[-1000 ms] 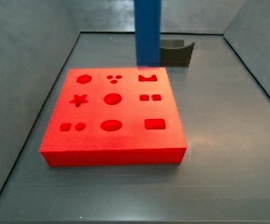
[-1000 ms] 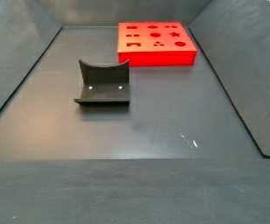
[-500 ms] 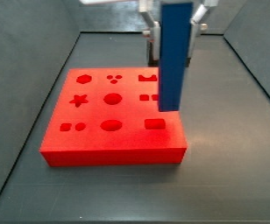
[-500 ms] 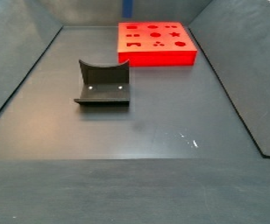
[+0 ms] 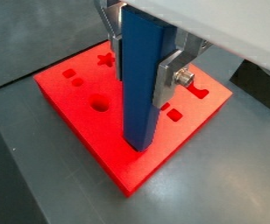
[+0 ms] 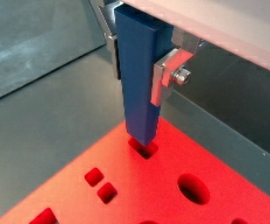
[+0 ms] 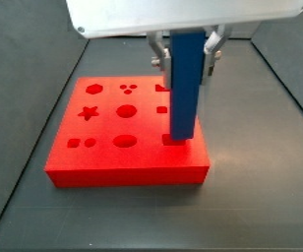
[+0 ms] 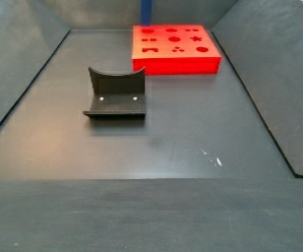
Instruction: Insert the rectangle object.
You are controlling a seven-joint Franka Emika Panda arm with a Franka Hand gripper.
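Observation:
The rectangle object, a tall slim blue bar, stands upright in my gripper, which is shut on its upper part. The bar's lower end hangs just above the rectangular hole in the red block, at the block's front right. In both wrist views the bar runs down between the silver fingers. Its tip is not yet in the block's hole. The block also shows in a side view.
The fixture, dark grey with a curved notch, stands on the grey floor away from the red block. The block's top has several other cut-outs: star, circles, small squares. Grey walls enclose the floor.
The gripper has carried the blue bar from the back of the block forward and down. Its lower end now hovers just over the rectangular hole.

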